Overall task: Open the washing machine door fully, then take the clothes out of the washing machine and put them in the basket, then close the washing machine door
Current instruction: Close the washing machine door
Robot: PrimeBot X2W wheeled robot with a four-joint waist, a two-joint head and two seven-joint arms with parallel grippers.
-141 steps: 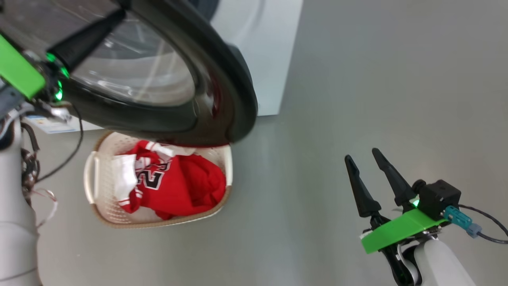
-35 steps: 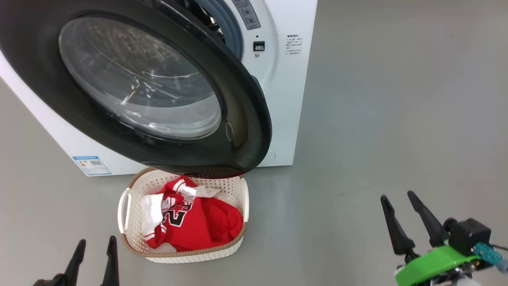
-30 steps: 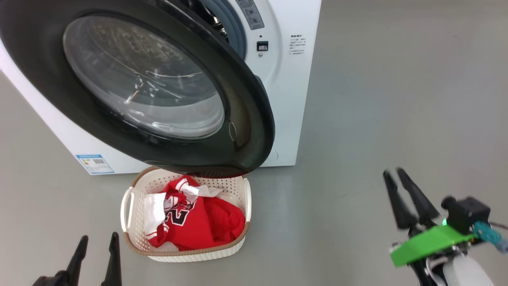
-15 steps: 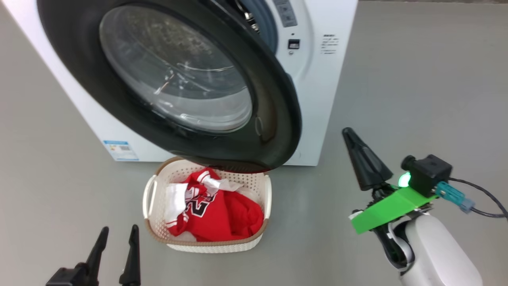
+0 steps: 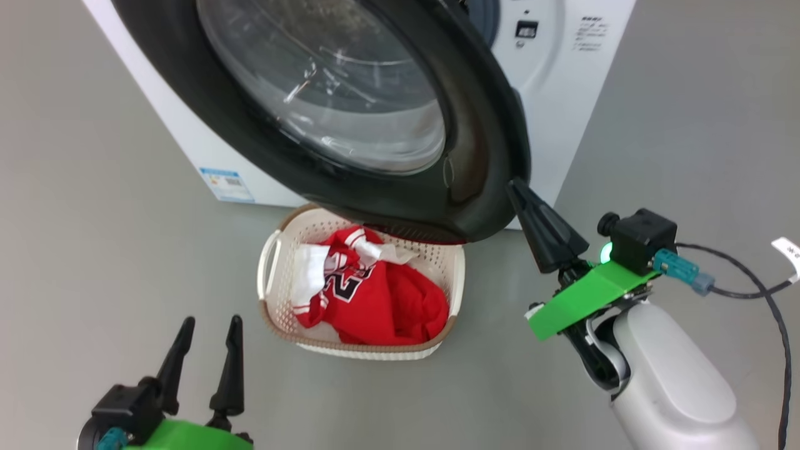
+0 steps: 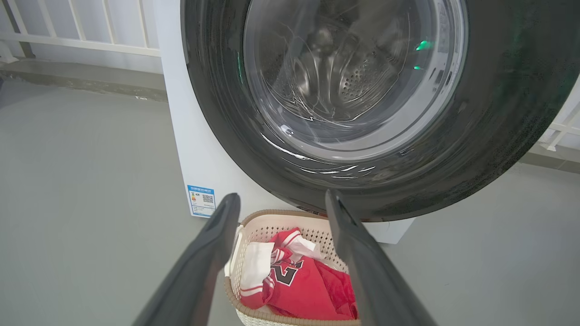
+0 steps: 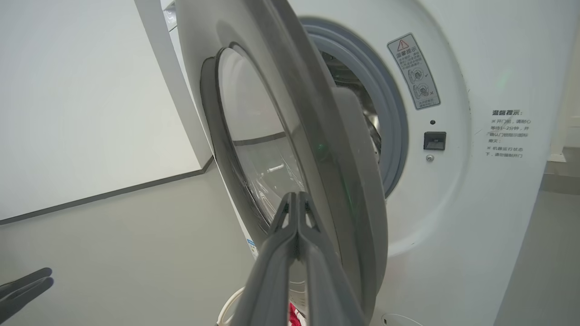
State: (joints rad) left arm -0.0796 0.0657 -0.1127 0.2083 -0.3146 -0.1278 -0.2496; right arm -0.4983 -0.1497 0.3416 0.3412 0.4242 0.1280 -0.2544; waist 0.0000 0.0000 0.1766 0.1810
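The large round black-rimmed glass door (image 5: 325, 94) of the white front-loading washing machine (image 5: 562, 94) stands partly open. It overhangs the rear of the small cream perforated plastic basket (image 5: 284, 275) on the grey floor (image 5: 112, 187). The red garments with white trim (image 5: 381, 300) lie inside the basket. The right gripper (image 5: 517, 186) has its dark fingers pressed together, empty, tips just beside the door's free edge; contact cannot be confirmed. The left gripper (image 5: 211, 320) is near the basket, fingers spread wide, empty.

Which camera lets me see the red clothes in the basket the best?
The head view: the clothes lie open in the basket, number showing. The left wrist view cuts off the basket's near side, and a finger of the left gripper covers one edge of the clothes. The right wrist view shows just a red sliver.
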